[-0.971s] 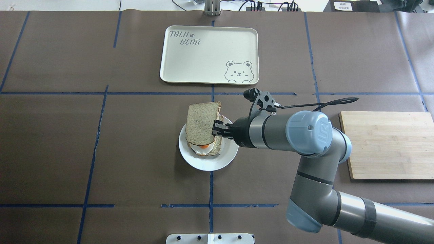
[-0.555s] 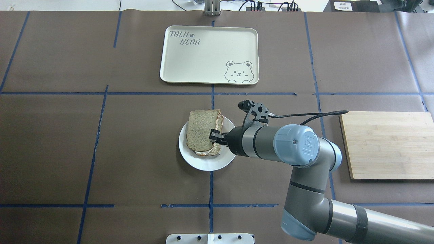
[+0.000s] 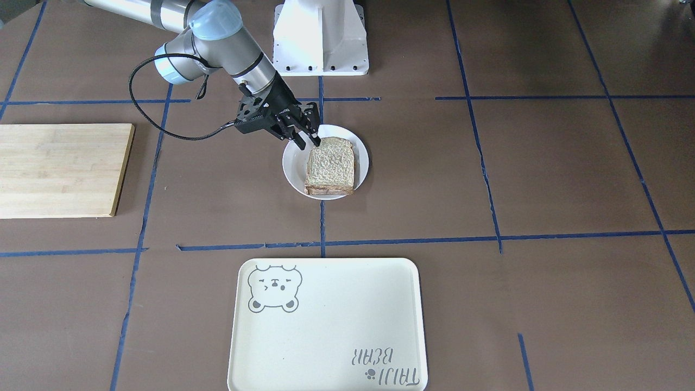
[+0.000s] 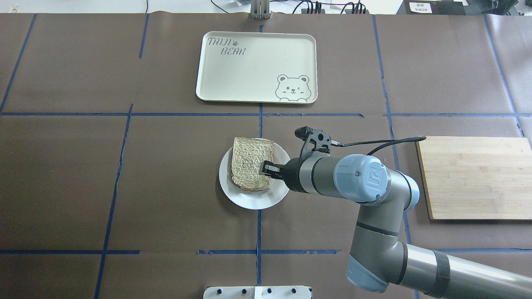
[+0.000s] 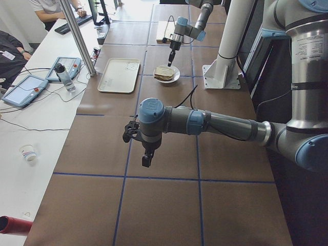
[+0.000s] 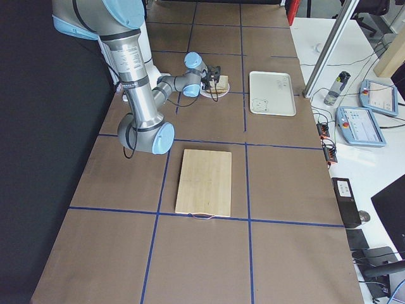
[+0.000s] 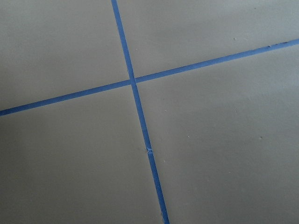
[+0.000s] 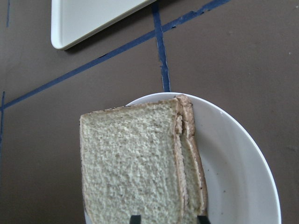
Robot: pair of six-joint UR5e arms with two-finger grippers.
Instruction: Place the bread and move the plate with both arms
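The bread (image 4: 251,162) lies flat on the white plate (image 4: 254,202), on top of a second slice whose edge shows beside it (image 8: 189,140); any egg is hidden. It also shows in the front view (image 3: 331,163) and the right wrist view (image 8: 131,163). My right gripper (image 3: 308,144) is open, low over the plate's rim (image 3: 293,163), with its fingertips (image 8: 135,218) on either side of the bread's near edge. My left gripper (image 5: 147,160) hangs over bare table far from the plate; I cannot tell if it is open or shut.
A cream bear-print tray (image 4: 253,70) lies beyond the plate. A wooden cutting board (image 4: 474,178) lies to the right. The white pedestal (image 3: 320,38) stands at the robot's side. Blue tape lines cross the brown table cover.
The right gripper held the bread tilted above the egg slice, lowered it flat onto that slice and opened. The egg is now covered.
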